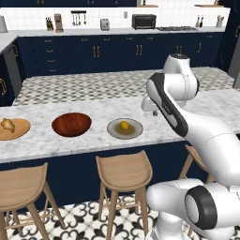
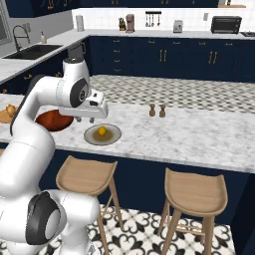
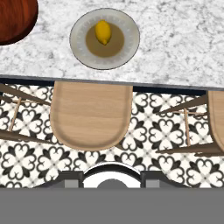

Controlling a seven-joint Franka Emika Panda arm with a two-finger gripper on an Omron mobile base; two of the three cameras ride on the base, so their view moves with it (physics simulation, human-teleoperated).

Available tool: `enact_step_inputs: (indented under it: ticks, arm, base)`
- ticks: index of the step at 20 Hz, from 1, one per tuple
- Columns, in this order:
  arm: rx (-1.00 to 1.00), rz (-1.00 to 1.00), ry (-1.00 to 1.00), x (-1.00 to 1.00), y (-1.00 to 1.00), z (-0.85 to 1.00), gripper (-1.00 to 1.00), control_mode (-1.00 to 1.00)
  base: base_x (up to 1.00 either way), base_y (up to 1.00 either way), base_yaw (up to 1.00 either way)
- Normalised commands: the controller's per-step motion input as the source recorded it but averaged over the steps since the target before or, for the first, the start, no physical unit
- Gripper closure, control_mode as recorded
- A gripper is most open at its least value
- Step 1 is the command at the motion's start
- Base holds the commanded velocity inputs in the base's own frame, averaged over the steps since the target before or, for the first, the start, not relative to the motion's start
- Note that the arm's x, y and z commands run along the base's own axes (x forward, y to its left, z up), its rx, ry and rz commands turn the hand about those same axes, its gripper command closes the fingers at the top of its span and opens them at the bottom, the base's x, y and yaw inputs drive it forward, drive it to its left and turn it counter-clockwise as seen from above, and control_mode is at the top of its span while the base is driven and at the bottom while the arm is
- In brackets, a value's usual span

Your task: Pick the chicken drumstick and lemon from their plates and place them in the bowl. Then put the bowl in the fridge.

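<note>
We saw the small bright yellow oval lemon [image 1: 124,125] lying near the middle of the flat round grey-beige plate with a darker rim [image 1: 112,129] on the white marbled worktop [image 1: 70,145], close to the worktop's front edge. Just beside that plate stood the shallow round reddish-brown wooden-looking bowl [image 1: 71,124], apart from it and with nothing inside that we could make out; in the hand view only a curved slice of the bowl showed at the upper left corner, the rest cut off. Further along, the small golden-brown lumpy chicken drumstick [image 1: 7,124] lay on the flat round tan wooden plate [image 1: 18,131], and the picture's edge cropped that plate in the left base view; from the right base view the arm's white links hid most of it and part of the bowl. The claw [image 2: 84,119] hung under the white hand high up in front of the worktop's front edge, touching nothing; its dark fingers [image 2: 78,119] were small and partly merged with the bowl behind them, so we could not tell whether they were spread or closed, and we saw nothing held in them. In the left base view the hand still showed in part beside the arm. Light wooden stools [image 1: 124,171] stood under the worktop's edge on the patterned black-and-white floor [image 3: 175,131]. Two small brown shakers [image 2: 157,110] stood on the worktop, well apart from the plates.
</note>
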Motion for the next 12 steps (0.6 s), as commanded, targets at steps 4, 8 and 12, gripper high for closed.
enact_step_inputs:
  ticks: [4,8,12]
  arm:
    - [0.0,0.0,0.0,0.0,0.0,0.0,-1.0,1.0]
    - [0.0,0.0,0.0,0.0,0.0,0.0,-1.0,1.0]
    - [0.0,0.0,0.0,0.0,0.0,0.0,-1.0,1.0]
  base:
    - [0.0,0.0,0.0]
    - [0.0,0.0,0.0]
    - [-0.01,0.0,0.0]
